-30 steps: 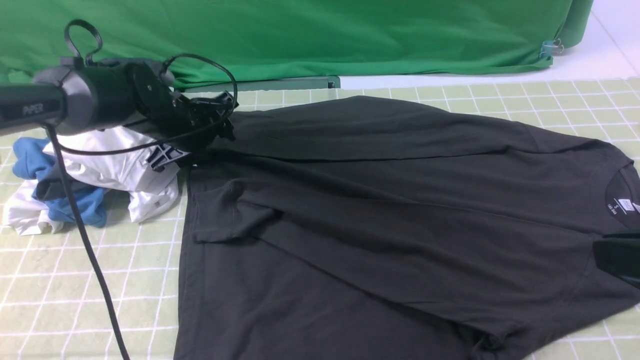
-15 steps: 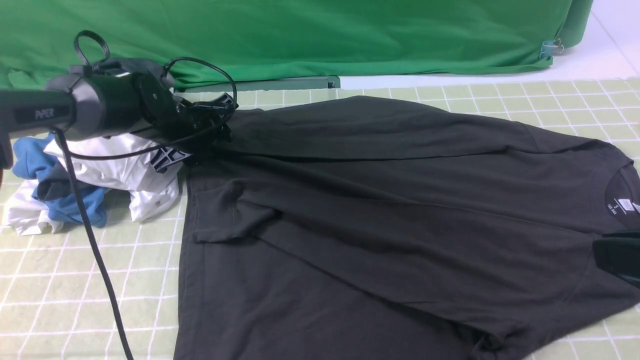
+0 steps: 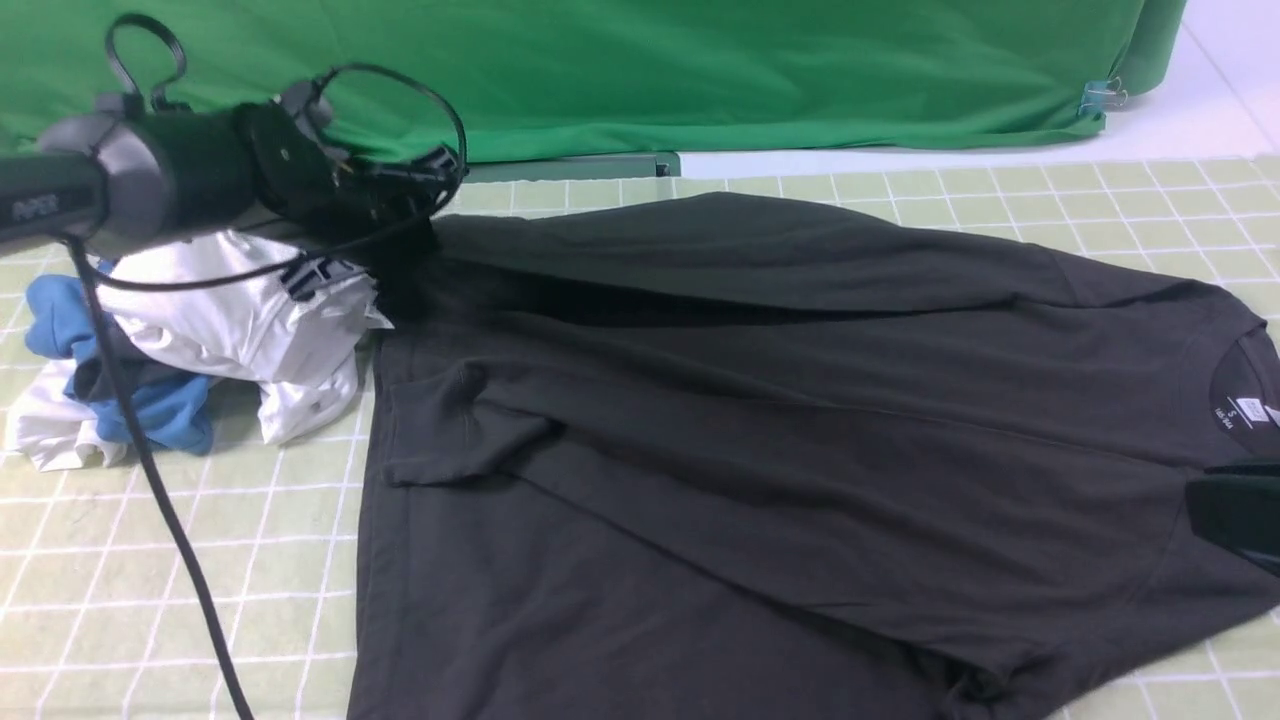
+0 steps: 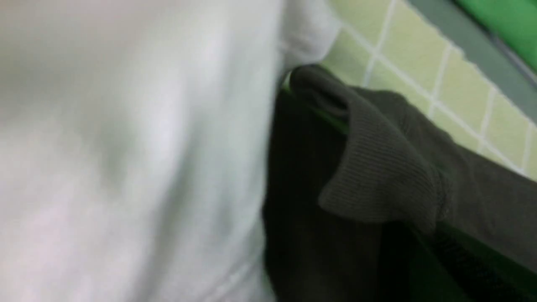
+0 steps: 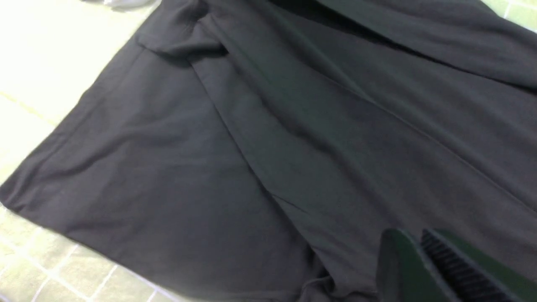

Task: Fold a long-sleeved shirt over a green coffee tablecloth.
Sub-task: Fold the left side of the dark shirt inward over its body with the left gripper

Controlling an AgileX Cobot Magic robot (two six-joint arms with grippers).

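Black long-sleeved shirt (image 3: 760,440) spread, creased; left hand (image 3: 405,215) pinching ribbed cuff (image 4: 377,180); right hand (image 5: 423,251) pressed together.

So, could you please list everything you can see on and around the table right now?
shirt: one, black, spread across the checked tablecloth, collar to the right.
tablecloth: one, pale green with white grid lines, under everything.
clothes pile: one heap, white, blue and dark grey, left of the shirt.
backdrop cloth: one, plain bright green, along the far edge.
binder clip: one, at the backdrop's right corner.
left gripper: black, shut on the shirt's cuff.
right gripper: dark fingers high over the shirt near the collar.
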